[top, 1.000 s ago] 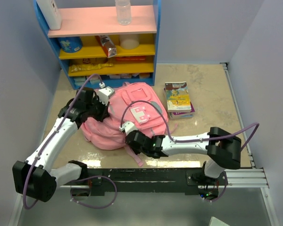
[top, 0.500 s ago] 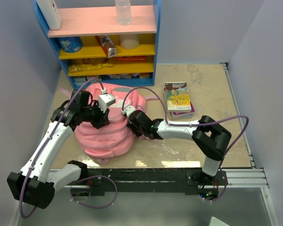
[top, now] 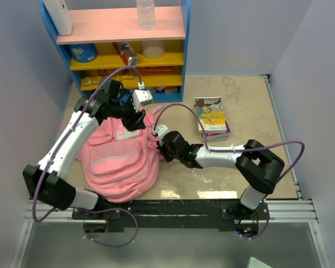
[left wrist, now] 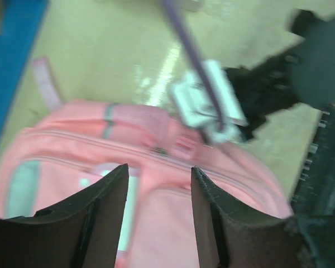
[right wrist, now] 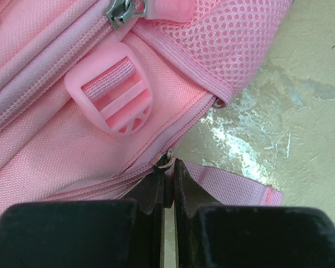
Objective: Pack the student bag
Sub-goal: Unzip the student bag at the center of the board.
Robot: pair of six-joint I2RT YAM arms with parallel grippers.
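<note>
Pulling steadily along the zip line suits the right gripper (right wrist: 168, 184), clamped on the small metal zip pull (right wrist: 163, 162) of the large soft pink fabric backpack (top: 120, 162), lower left in the top view; the left gripper (left wrist: 158, 173) hovers above it, fingers apart.

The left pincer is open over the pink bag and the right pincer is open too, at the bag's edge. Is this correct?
Not fully. The right pincer is shut, pinching a zip pull at the edge of the student bag, as the right wrist view shows. The left pincer is open over the bag.
</note>
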